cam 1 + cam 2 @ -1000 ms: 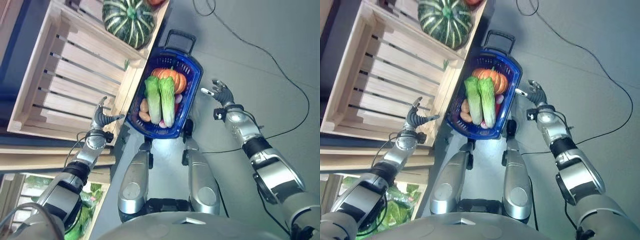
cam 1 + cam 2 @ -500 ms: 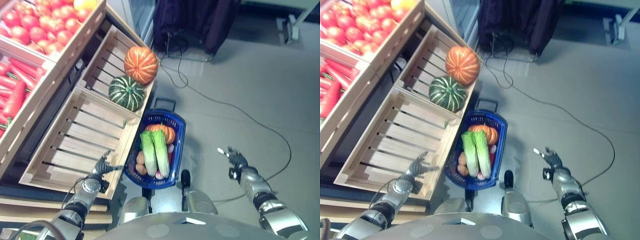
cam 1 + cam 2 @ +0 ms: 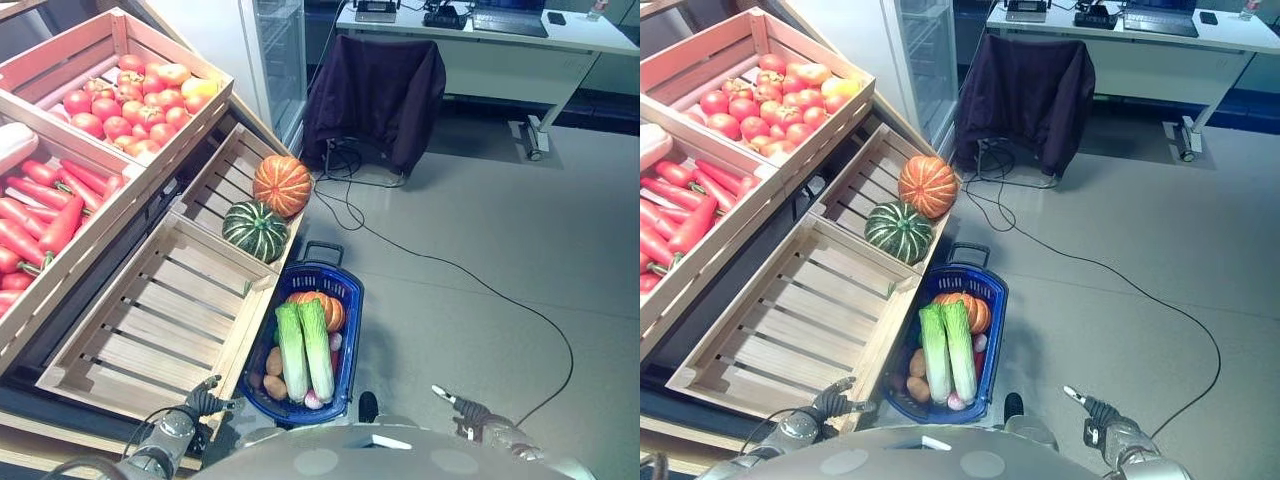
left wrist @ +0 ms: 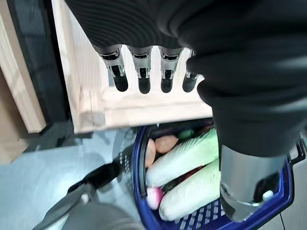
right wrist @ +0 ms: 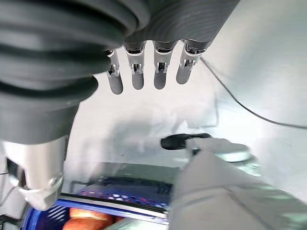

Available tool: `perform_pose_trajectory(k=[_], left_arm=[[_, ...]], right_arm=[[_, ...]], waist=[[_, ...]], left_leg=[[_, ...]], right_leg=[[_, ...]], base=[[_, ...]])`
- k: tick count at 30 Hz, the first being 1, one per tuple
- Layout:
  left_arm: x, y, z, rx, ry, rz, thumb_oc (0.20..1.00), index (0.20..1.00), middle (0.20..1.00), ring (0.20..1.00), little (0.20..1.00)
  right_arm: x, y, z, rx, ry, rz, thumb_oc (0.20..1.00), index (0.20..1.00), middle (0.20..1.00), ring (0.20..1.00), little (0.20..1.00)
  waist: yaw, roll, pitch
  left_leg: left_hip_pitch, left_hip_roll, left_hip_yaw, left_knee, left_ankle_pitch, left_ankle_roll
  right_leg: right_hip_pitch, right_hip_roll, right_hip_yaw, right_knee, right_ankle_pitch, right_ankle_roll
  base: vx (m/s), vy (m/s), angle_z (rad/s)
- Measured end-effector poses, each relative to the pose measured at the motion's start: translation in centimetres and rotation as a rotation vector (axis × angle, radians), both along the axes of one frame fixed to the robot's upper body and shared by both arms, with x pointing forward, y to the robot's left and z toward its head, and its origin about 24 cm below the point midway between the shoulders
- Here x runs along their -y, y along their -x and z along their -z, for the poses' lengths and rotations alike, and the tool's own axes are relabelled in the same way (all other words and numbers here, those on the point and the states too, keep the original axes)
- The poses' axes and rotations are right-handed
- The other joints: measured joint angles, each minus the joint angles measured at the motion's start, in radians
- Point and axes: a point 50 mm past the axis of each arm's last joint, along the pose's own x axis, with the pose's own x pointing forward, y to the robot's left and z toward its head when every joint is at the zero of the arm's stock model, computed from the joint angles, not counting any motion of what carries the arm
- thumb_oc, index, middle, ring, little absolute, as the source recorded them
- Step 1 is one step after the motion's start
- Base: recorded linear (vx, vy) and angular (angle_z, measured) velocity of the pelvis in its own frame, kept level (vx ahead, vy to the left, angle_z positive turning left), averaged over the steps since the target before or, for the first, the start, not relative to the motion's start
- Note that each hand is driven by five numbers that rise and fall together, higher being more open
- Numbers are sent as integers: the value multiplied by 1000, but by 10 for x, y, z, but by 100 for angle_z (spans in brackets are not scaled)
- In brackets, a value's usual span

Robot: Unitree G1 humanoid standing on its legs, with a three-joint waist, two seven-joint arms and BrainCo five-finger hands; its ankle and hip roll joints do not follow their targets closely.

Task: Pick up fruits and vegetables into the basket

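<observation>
- Camera, change since earlier frames: whole view has lifted from straight down to a wider look at the stall; treat this as head motion, not as the goods moving. Both hands now sit at the bottom edge rather than flanking the basket.
- Produce stall: stepped wooden crates. Top crate of tomatoes [image 3: 130,95]; next crate of red peppers [image 3: 55,205]; lower crate holding an orange pumpkin [image 3: 281,186] and a green striped squash [image 3: 254,230]; nearest slatted crate [image 3: 150,320] bare.
- Blue basket [image 3: 345,300]: on the floor, just beside the near crate's corner, handle at the far end. Already holds two cabbages [image 3: 305,350], a small orange pumpkin [image 3: 322,305], potatoes [image 3: 272,372] and something pink.
- Left hand [image 3: 205,398]: fingers straight and apart, holding nothing, by the near crate's front rail.
- Right hand [image 3: 1088,408]: fingers extended, spread, holding nothing, over bare floor well right of the basket.
- Step in hand, your judgement: choose the next item. The squash looks nearest; it is wide and smooth, so bring both hands around it rather than one.
- Edges: you must lift over the crate rail and the basket rim; little spare room left inside the basket.
- Open room: floor to the right, crossed by a black cable [image 3: 450,265].
</observation>
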Motion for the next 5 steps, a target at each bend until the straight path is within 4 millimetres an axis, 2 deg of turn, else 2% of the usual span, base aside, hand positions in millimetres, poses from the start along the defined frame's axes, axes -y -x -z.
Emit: perform_pose_trajectory(k=[5], left_arm=[[4,9,5,-81,36,-26,1000,1000,1000,1000,1000]], right_arm=[[-3,18,3,-107,-46,-19,1000,1000,1000,1000,1000]], waist=[[-4,8,-5]], left_leg=[[0,0,1,0,-1,0]], right_leg=[[0,0,0,0,0,0]], base=[[-7,1,0]])
